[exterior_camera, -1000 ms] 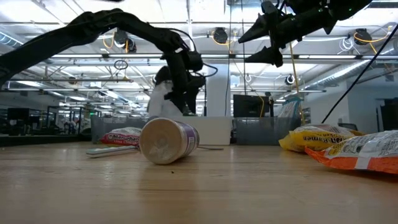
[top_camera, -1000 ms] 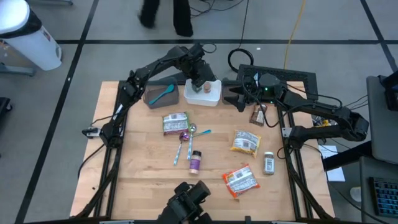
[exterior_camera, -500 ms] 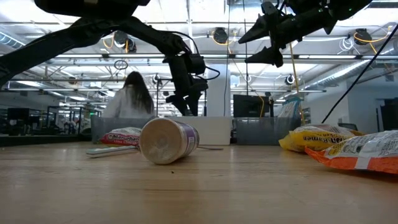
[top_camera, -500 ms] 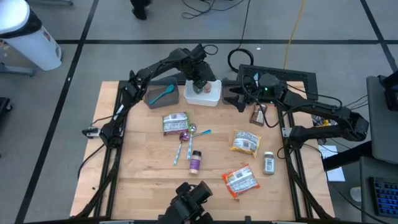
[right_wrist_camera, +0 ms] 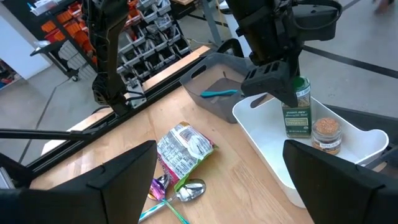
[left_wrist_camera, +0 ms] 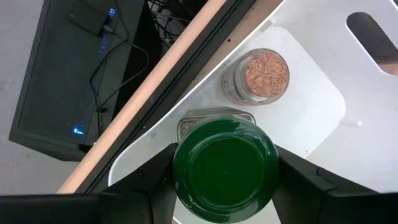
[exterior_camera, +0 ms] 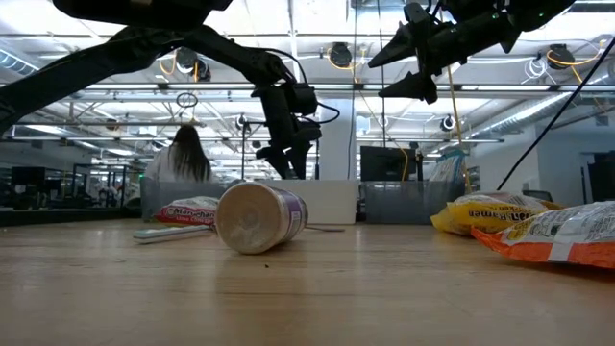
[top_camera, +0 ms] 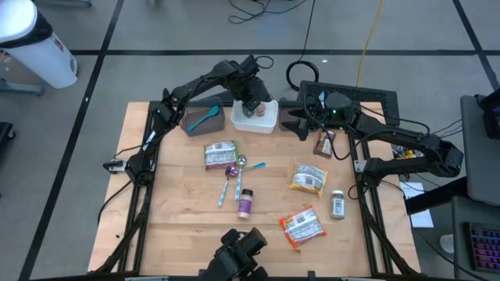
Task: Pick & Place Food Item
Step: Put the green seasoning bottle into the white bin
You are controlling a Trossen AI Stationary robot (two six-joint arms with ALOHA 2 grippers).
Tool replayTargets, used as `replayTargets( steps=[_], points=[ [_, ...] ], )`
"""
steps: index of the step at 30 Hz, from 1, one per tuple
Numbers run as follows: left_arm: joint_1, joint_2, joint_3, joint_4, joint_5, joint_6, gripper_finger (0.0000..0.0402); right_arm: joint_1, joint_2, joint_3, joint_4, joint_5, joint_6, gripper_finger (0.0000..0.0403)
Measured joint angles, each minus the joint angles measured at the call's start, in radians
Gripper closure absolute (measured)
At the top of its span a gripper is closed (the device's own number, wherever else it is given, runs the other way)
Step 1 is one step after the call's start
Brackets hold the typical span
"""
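Left tool (top_camera: pixel 251 104) over white bin (top_camera: pixel 268 122) at far edge of tabletop (top_camera: pixel 180 203), clenched on green-lidded spice jar (right_wrist_camera: pixel 296 106), held upright inside bin. Just beside it in bin, small jar w/ pinkish-brown granules (left_wrist_camera: pixel 257 76), clear lid on. Grey bin w/ teal spoon (top_camera: pixel 206 117) next to white bin. Right tool (top_camera: pixel 295 123) raised near tabletop's far-right corner, fingers wide apart, gripping nothing.

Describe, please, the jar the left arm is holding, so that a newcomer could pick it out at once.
Find the white bin at the table's far edge, beside the grey bin. Two jars stand upright in it; the green-lidded spice jar is gripped by the left tool, while its shorter neighbour has a clear top showing pinkish grains.
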Motion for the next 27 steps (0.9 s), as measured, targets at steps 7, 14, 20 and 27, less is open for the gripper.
replayTargets(
  steps=[7,14,20,27],
  points=[
    [-0.004,0.001,0.0,0.002,-0.004,-0.021,0.0156,0.0,0.0,0.0,0.0,0.0,0.0,0.0062],
    [-0.019,0.002,0.0,0.022,-0.027,-0.017,0.0092,0.0,0.0,0.0,0.0,-0.001,0.0,0.0062],
    [-0.034,0.002,0.0,0.045,-0.027,-0.017,0.0082,0.0,0.0,0.0,0.0,-0.003,0.0,0.0062],
    [-0.04,-0.023,-0.001,0.007,-0.027,-0.016,0.0081,0.0,0.0,0.0,0.0,-0.003,0.0,0.0062]
  ],
)
